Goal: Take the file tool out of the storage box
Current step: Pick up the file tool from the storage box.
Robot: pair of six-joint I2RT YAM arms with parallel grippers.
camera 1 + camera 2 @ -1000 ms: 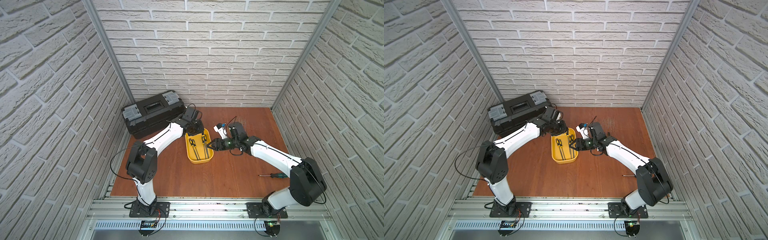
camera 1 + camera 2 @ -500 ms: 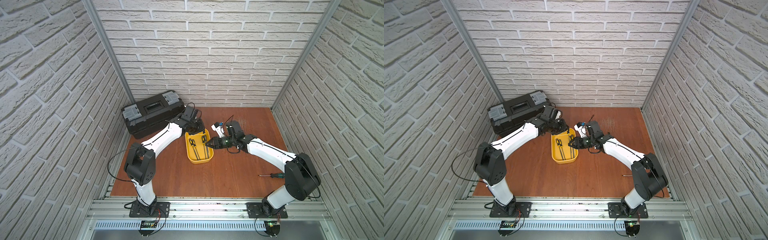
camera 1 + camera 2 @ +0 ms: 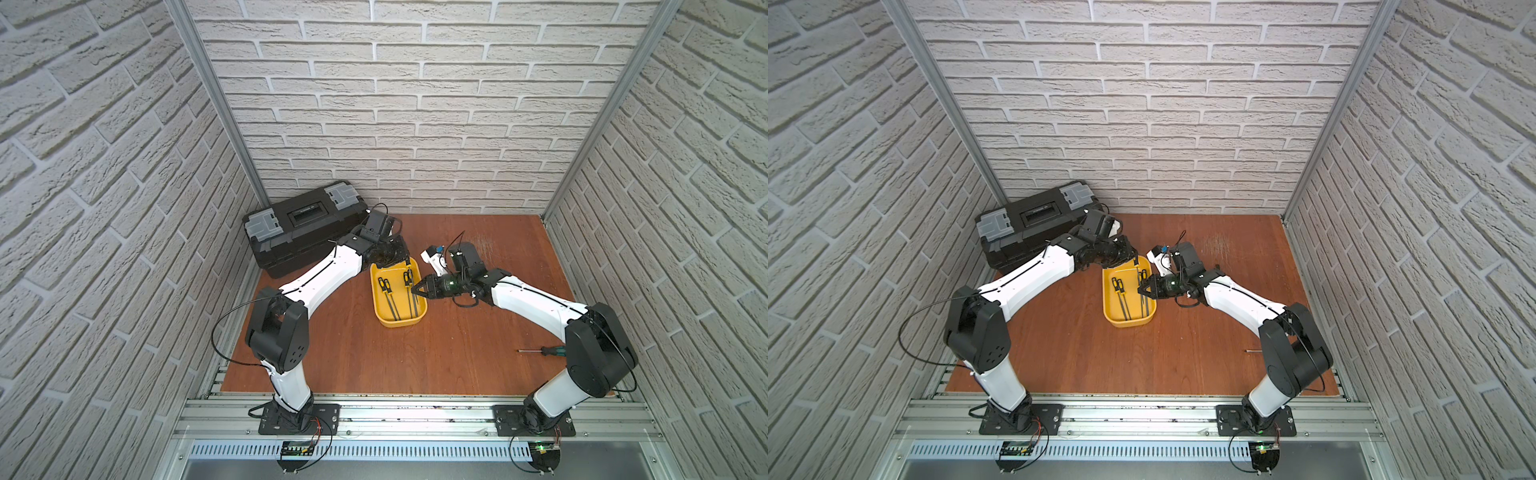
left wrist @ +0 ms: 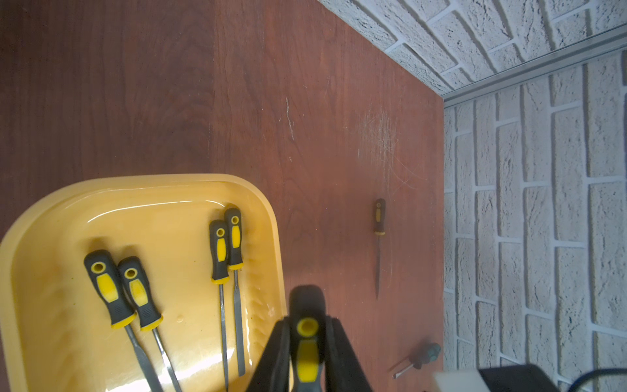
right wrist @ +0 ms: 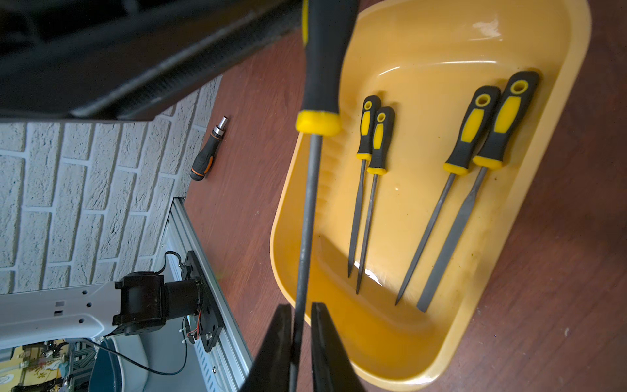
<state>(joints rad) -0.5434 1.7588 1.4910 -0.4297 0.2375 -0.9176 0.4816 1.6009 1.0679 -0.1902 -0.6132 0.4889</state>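
1. File tool (image 5: 309,203) hangs over the storage box (image 3: 399,322), above the side nearest the right arm (image 3: 536,299). This yellow tray sits in the middle of the table (image 3: 457,353), with four other files (image 5: 473,135) lying flat inside.
2. Nearer end, the thin shaft: the right gripper (image 5: 300,307) has a finger close on either side of it. Whether they pinch it cannot be told.
3. Farther end, the black-and-yellow handle: the left gripper (image 4: 307,331) is clamped on it.
4. Farthest back, a black toolbox (image 3: 303,232) with grey latches stands on the table.
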